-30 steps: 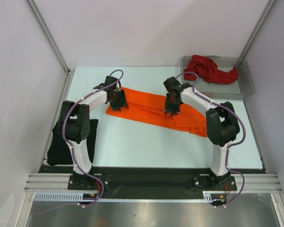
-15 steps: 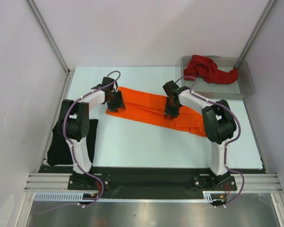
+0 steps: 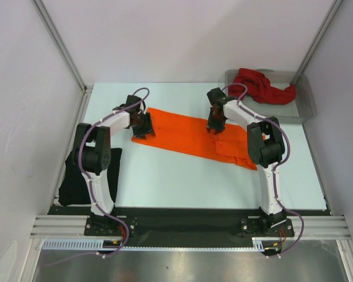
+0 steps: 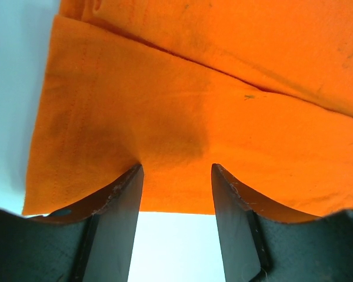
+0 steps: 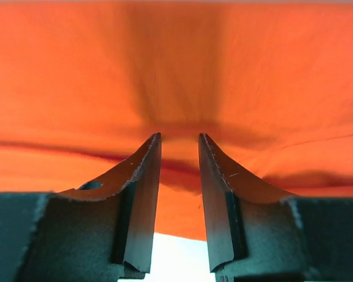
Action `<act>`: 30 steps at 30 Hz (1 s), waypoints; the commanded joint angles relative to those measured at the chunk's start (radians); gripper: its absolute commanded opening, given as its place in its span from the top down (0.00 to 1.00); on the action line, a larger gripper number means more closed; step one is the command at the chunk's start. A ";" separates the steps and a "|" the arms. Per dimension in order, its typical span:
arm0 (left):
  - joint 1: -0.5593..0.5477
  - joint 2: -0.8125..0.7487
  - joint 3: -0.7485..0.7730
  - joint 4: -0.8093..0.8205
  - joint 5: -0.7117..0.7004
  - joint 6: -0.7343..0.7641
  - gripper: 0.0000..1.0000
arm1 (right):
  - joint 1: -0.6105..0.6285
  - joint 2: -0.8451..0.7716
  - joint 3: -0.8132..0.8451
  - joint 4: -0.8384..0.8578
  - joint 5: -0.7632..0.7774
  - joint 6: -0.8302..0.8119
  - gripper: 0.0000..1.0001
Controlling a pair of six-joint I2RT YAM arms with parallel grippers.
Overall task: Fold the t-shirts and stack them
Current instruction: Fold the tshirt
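Observation:
The bright orange t-shirt [image 3: 182,134] lies on the table as a long folded strip running from back left to front right. My left gripper [image 3: 142,122] is over its left end, open, with both fingertips resting on the cloth near its edge [image 4: 176,167]. My right gripper [image 3: 215,121] is at the strip's far edge right of the middle; its jaws stand a narrow gap apart with the tips down on the orange cloth [image 5: 179,136]. The dark red t-shirt [image 3: 260,86] lies crumpled in the tray. The black t-shirt [image 3: 76,182] lies folded at the table's left edge.
The clear grey plastic tray [image 3: 309,108] stands at the back right corner. Metal frame posts rise at the back left and back right. White walls enclose the table, and a black strip runs along its near edge by the arm bases.
My right gripper has moved from the middle of the orange strip toward its far edge. My left gripper has shifted slightly back and left at the strip's left end.

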State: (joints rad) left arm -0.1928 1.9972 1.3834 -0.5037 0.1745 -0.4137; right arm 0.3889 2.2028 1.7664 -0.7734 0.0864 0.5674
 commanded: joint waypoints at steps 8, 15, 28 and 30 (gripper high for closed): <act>-0.020 -0.260 -0.124 0.011 0.009 0.004 0.39 | -0.045 -0.286 -0.058 -0.201 0.038 -0.026 0.44; -0.011 -0.368 -0.323 0.165 0.092 -0.068 0.33 | -0.271 -0.701 -0.526 -0.145 -0.050 -0.037 0.33; 0.181 -0.265 -0.340 0.182 0.198 -0.169 0.28 | -0.487 -0.812 -0.877 -0.023 -0.132 -0.098 0.44; 0.182 -0.265 -0.337 0.188 0.174 -0.168 0.28 | -0.486 -0.795 -0.883 -0.003 -0.140 -0.104 0.41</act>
State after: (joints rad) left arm -0.0162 1.7309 1.0397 -0.3508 0.3264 -0.5503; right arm -0.0986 1.3918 0.8860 -0.8433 -0.0181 0.4961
